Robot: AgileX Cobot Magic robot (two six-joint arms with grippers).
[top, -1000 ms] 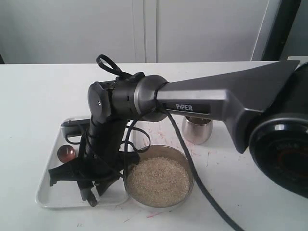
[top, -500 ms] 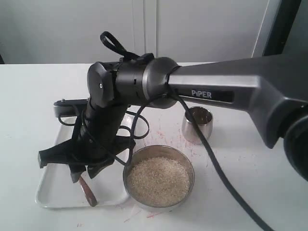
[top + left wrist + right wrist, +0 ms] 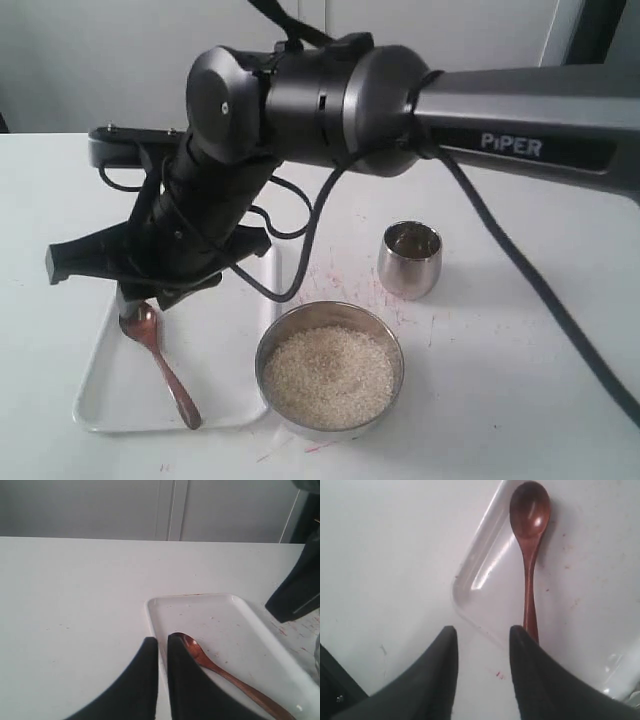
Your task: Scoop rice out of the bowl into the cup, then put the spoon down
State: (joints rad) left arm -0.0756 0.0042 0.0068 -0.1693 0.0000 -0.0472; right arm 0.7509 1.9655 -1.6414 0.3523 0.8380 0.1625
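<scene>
Exterior view: the spoon (image 3: 160,366) lies flat in the white tray (image 3: 225,372), with its empty scoop toward 11 o'clock and its handle toward 5 o'clock. The tray sits just beside the bowl (image 3: 330,307), at the bowl's 9 o'clock, and the bowl holds the rice (image 3: 328,376). The cup (image 3: 410,262) stands upright at the bowl's 1 o'clock, apart from it. The right arm (image 3: 520,130) reaches across above the tray's far end. The right wrist view shows the right gripper (image 3: 483,630) over the tray's edge, jaws apart and gripping nothing, clear of the spoon. The left gripper (image 3: 161,639) has its jaws nearly together and holds nothing.
</scene>
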